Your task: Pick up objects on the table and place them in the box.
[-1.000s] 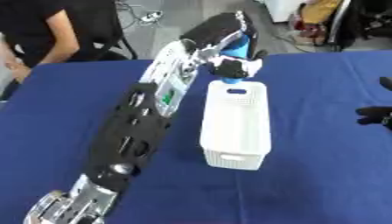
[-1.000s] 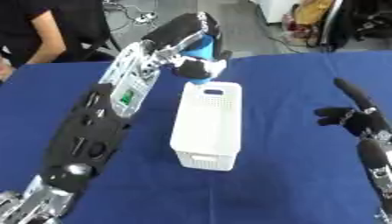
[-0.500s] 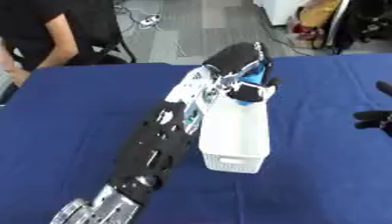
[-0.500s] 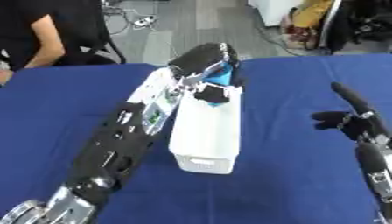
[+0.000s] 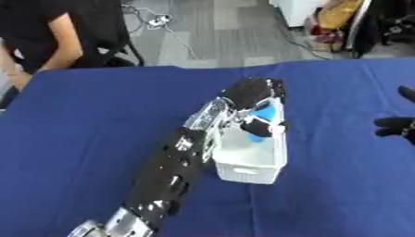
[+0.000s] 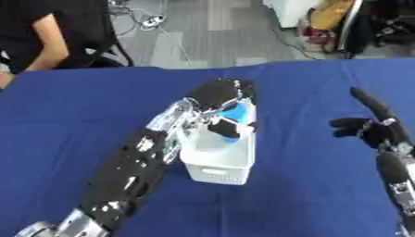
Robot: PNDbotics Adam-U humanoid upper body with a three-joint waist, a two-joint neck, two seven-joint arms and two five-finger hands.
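Note:
A white slotted box [image 5: 253,159] stands in the middle of the blue table [image 5: 81,120]. My left hand [image 5: 251,95] is down over the box's far half, fingers curled round a blue object [image 5: 261,121] that sits inside the box's rim. The left arm stretches from the lower left up to the box and hides its left wall. My right hand [image 6: 371,125] hovers at the right edge, above the cloth, fingers straight and holding nothing.
A person in a black top sits at the table's far left corner [image 5: 45,44]. Cables, chairs and a yellow bag lie on the floor beyond the far edge. Bare blue cloth lies left and right of the box.
My left hand has come back from beyond the box's far end and lowered the blue object into the box. The view has barely shifted. The right hand has stayed in place.

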